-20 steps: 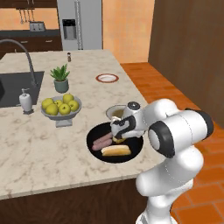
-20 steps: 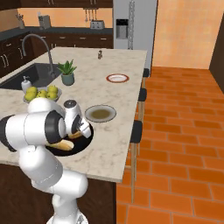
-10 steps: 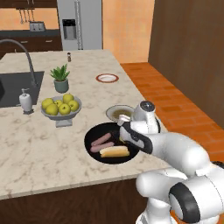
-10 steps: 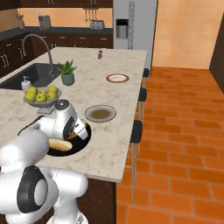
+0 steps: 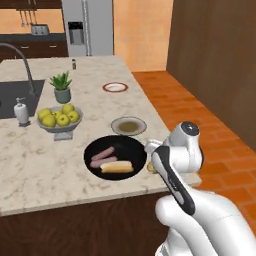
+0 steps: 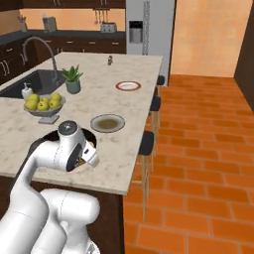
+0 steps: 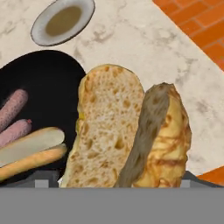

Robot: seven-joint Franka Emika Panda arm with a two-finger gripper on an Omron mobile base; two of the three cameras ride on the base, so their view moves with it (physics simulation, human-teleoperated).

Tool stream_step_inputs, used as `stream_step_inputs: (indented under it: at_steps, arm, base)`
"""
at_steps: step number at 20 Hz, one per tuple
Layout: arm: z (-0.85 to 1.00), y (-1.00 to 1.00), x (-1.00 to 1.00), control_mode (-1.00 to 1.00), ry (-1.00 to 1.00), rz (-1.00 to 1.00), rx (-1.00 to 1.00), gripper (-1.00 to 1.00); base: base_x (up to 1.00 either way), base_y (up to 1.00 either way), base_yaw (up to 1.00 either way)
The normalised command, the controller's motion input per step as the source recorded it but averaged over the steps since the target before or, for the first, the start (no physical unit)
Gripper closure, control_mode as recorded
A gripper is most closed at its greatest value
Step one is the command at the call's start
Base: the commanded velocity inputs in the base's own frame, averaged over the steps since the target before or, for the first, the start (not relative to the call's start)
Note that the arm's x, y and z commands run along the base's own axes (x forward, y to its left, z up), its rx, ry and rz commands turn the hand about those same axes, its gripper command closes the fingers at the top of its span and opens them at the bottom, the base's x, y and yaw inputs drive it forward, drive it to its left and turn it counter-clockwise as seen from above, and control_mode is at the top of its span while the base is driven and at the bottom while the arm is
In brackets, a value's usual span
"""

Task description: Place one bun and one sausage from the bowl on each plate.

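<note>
Bun gripped and lifted beside the black bowl

Left base: two sausages [image 5: 102, 156] and one bun [image 5: 116, 167] in black bowl [image 5: 131, 145]; grey-rimmed plate [image 5: 129, 126] just behind, red-rimmed plate [image 5: 115, 87] farther back. Right base: gripper [image 6: 84, 158] over counter edge by bowl. Hand: clamped on split bun [image 7: 131, 131], raised beside bowl.

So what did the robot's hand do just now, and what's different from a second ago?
The gripper has lifted one bun out of the black bowl and swung it back toward the counter's near right edge; in the hand view the bun fills the space between the fingers. One bun and two sausages stayed in the bowl. The grey-rimmed plate, the red-rimmed plate and the fruit bowl stayed put.
</note>
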Motion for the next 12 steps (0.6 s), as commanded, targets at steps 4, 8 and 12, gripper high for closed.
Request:
stream_step_inputs:
  at_steps: [4,8,12]
  arm:
    - [0.00,0.00,0.00,1.00,0.00,0.00,0.00,1.00]
    - [0.00,0.00,0.00,1.00,0.00,0.00,0.00,1.00]
    - [0.00,0.00,0.00,1.00,0.00,0.00,0.00,1.00]
  base:
    - [-0.54,-1.00,-0.01]
    - [0.39,-1.00,-0.02]
    - [0.92,-1.00,0.01]
